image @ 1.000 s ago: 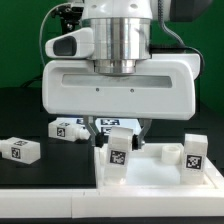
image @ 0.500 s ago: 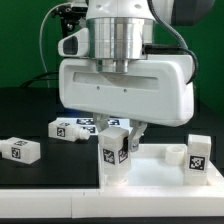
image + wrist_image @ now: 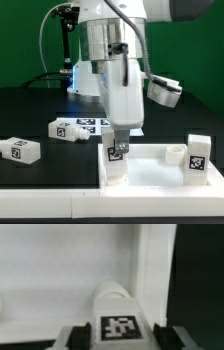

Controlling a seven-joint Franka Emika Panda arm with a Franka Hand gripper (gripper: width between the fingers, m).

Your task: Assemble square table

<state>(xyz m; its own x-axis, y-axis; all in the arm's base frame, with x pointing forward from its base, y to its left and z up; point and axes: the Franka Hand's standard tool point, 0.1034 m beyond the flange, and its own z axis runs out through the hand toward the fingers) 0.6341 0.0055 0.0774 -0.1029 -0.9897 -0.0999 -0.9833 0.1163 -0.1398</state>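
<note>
End effector [image 3: 118, 141] around tagged white leg [image 3: 114, 166]

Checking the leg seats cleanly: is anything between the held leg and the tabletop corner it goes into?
Nothing visible. The leg, clamped in the gripper, stands upright at the corner of the table top; the socket's round rim shows at its foot.

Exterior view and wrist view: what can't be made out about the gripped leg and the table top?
Exterior view: the leg hides whatever lies beneath it, so its seating cannot be told.
Exterior view: the square table top runs off the view's right edge.
Wrist view: blurred; the gripper fingers are cut off by the picture's edge.
</note>
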